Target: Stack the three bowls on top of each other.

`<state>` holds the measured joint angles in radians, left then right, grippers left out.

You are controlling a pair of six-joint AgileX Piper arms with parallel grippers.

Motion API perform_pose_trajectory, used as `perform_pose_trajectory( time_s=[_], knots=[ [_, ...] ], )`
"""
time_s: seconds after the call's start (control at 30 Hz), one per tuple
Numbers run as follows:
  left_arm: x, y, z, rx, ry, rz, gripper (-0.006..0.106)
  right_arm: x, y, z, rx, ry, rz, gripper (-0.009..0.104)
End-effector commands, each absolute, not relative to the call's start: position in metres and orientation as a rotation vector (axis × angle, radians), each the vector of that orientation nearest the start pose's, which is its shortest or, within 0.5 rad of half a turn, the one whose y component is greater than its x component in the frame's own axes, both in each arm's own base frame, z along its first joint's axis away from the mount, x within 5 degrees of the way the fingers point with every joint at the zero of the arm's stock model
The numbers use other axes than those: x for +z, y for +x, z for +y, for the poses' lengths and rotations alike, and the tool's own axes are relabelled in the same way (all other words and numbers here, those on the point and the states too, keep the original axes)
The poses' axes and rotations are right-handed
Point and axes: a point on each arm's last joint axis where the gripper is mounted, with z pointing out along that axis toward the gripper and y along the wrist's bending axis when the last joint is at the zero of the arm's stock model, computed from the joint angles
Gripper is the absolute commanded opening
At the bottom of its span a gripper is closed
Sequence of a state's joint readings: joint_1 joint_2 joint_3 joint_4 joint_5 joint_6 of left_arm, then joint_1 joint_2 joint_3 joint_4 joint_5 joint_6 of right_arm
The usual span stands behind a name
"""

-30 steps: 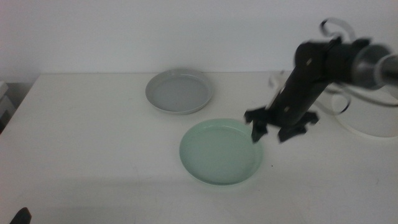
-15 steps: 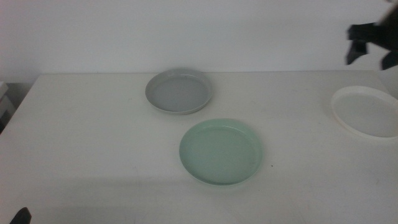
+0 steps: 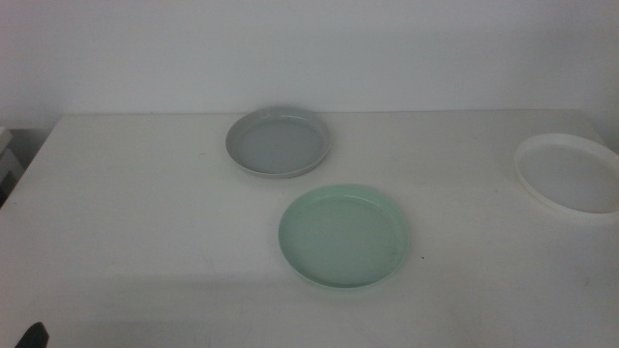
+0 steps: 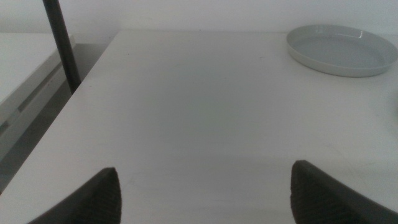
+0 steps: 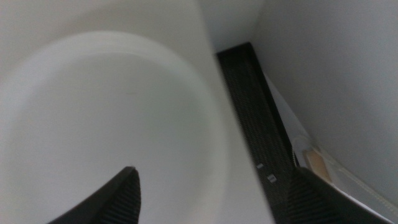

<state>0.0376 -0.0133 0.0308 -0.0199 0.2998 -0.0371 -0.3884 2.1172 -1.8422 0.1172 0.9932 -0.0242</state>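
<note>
Three bowls sit apart on the white table. The grey bowl (image 3: 279, 141) is at the back centre, the mint green bowl (image 3: 343, 235) is in front of it, and the white bowl (image 3: 571, 174) is at the far right edge. My right gripper (image 5: 208, 198) is out of the middle view. In its wrist view it hangs open over the white bowl (image 5: 106, 124), near that bowl's rim by the table's edge. My left gripper (image 4: 205, 196) waits open and empty at the front left, and the grey bowl (image 4: 341, 50) lies far ahead of it.
The table's right edge (image 5: 208, 56) runs close to the white bowl, with a dark strip (image 5: 249, 118) below it. A dark pole (image 4: 61, 43) stands off the table's left edge. The left gripper's tip (image 3: 32, 335) shows at the bottom left corner.
The right arm has swung from over the mint green bowl's right rim up and to the right, leaving the middle view. The bowls have not moved.
</note>
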Motion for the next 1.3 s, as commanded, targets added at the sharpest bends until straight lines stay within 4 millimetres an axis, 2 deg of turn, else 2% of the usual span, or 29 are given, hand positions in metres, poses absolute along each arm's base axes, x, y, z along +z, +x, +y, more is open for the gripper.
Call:
perform_pose_trajectory(
  time_s=[0.0, 0.17, 0.33, 0.57, 0.73, 0.93, 1.1, 1.17, 1.27],
  knots=[
    [0.186, 0.055, 0.002, -0.024, -0.087, 1.701, 0.105, 0.260, 0.433, -0.181, -0.012, 0.526, 2.573, 0.057],
    [0.186, 0.055, 0.002, -0.024, -0.087, 1.701, 0.105, 0.236, 0.440, -0.189, -0.016, 0.537, 2.580, 0.052],
    [0.186, 0.055, 0.002, -0.024, -0.087, 1.701, 0.105, 0.216, 0.448, -0.189, 0.038, 0.561, 2.581, 0.049],
    [0.186, 0.055, 0.002, -0.024, -0.087, 1.701, 0.105, 0.200, 0.454, -0.190, 0.059, 0.546, 2.581, 0.048],
    [0.186, 0.055, 0.002, -0.024, -0.087, 1.701, 0.105, 0.190, 0.457, -0.191, 0.073, 0.546, 2.580, 0.042],
    [0.186, 0.055, 0.002, -0.024, -0.087, 1.701, 0.105, 0.185, 0.460, -0.191, 0.069, 0.516, 2.580, 0.027],
    [0.186, 0.055, 0.002, -0.024, -0.087, 1.701, 0.105, 0.183, 0.461, -0.192, 0.066, 0.510, 2.574, 0.006],
    [0.186, 0.055, 0.002, -0.024, -0.087, 1.701, 0.105, 0.190, 0.459, -0.191, 0.070, 0.500, 2.571, -0.001],
    [0.186, 0.055, 0.002, -0.024, -0.087, 1.701, 0.105, 0.210, 0.456, -0.187, 0.083, 0.481, 2.542, -0.001]
  ],
)
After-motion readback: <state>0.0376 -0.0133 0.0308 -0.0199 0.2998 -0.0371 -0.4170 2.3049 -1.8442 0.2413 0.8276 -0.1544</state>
